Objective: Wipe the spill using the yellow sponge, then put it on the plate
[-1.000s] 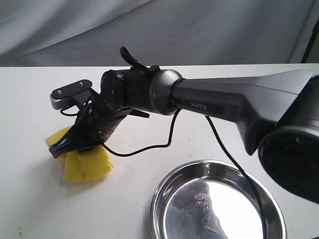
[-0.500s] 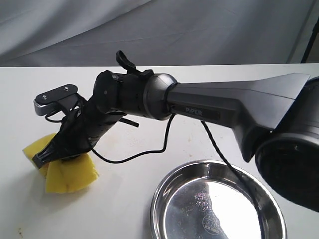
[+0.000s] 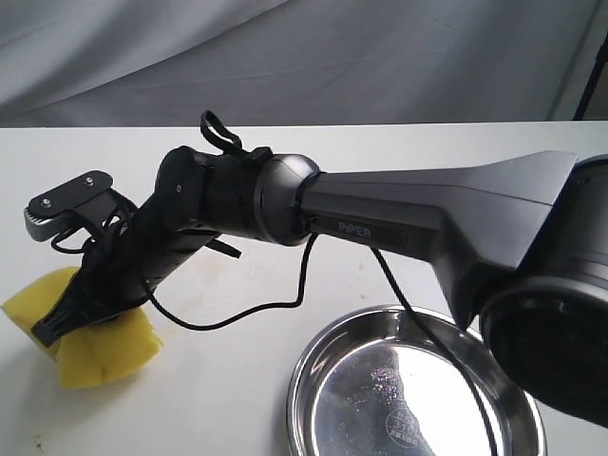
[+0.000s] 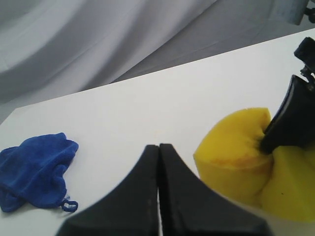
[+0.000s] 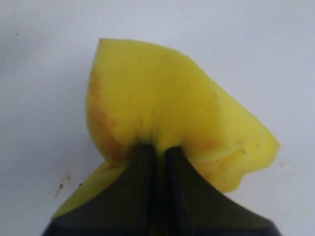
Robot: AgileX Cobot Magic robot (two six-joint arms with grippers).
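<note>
The yellow sponge lies squashed on the white table at the far left. My right gripper reaches across from the right and is shut on it, pinching the foam into a fold. In the right wrist view the sponge bulges around the black fingertips of the right gripper and carries amber-brown stains. The spill is hidden. The steel plate sits at the near right, with nothing in it. My left gripper is shut and holds nothing, raised above the table.
A crumpled blue cloth lies on the table off to one side in the left wrist view. A black cable hangs from the right arm over the table between sponge and plate. Grey fabric backs the far table edge.
The right arm has dragged the sponge leftward across the table, still pinched in the shut gripper. The plate has not moved.
</note>
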